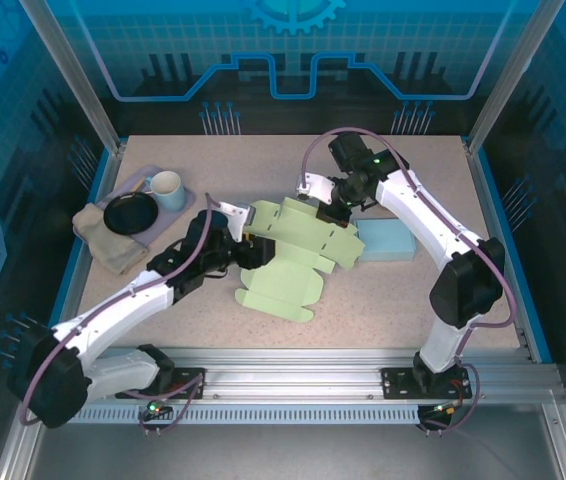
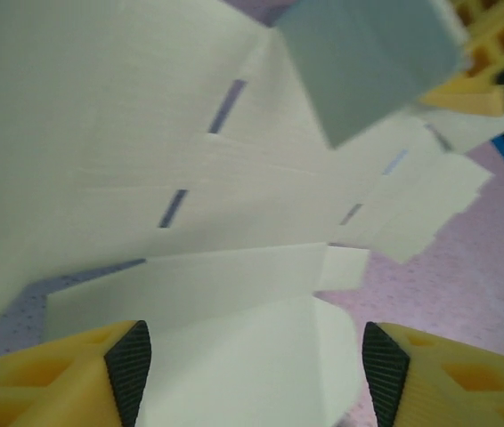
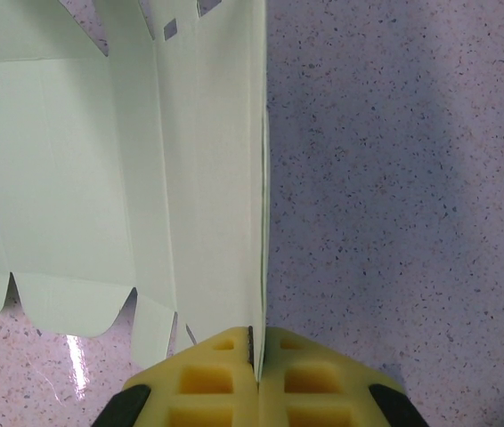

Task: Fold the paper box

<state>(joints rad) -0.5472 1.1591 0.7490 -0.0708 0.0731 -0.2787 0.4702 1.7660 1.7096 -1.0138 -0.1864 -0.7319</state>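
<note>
Flat pale-green paper box (image 1: 298,255) lay at the centre of the table (image 1: 403,300). I saw the left gripper (image 2: 256,365) with jaws spread wide astride a raised flap (image 2: 234,294), gripping nothing. The right gripper (image 3: 256,356) was pinched tight on the box's edge.

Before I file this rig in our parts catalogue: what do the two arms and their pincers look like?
The left arm and right arm have white shells with black joints and a purplish cable looping alongside. The left pincer and right pincer have yellow gridded fingers with black pads.
</note>
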